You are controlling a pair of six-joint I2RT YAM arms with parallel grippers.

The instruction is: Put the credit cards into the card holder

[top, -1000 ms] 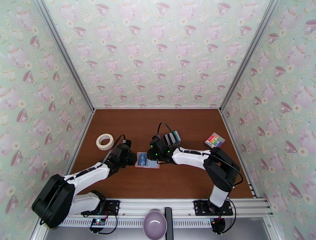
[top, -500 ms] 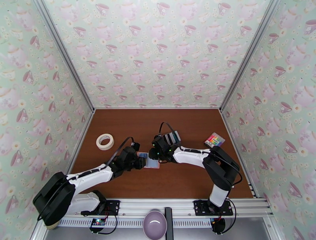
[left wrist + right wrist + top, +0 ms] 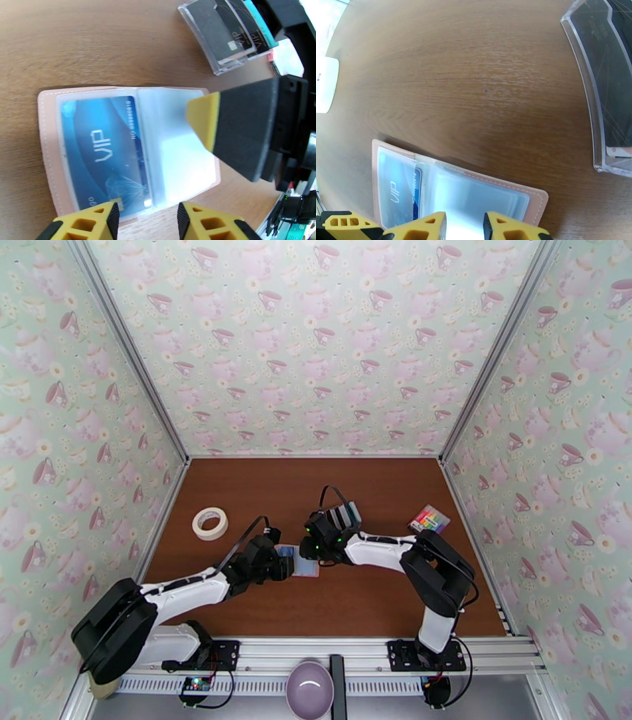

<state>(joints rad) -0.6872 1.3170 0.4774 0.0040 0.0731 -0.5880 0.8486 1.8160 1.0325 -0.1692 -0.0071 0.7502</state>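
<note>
The pale pink card holder (image 3: 173, 158) lies open and flat on the brown table. A blue VIP credit card (image 3: 100, 146) sits in its left clear sleeve, and the right sleeve looks empty. My left gripper (image 3: 148, 223) hovers at the holder's near edge, its fingers apart with nothing clamped. My right gripper (image 3: 465, 227) is narrowly open over the holder (image 3: 482, 193), and one finger (image 3: 241, 130) rests over the right sleeve. From above, the left gripper (image 3: 283, 562) and right gripper (image 3: 310, 554) meet at the holder (image 3: 306, 567). More credit cards (image 3: 221, 33) stand in a clear stand.
The clear stand of upright cards (image 3: 344, 516) is just behind the right gripper. A roll of white tape (image 3: 209, 523) lies at the left and a rainbow-striped block (image 3: 429, 519) at the right. A purple bowl (image 3: 310, 678) sits below the table's near rail.
My left arm has moved slightly right, bringing its gripper over the card holder's left side. The right gripper has stayed on the holder, shifting only slightly.
</note>
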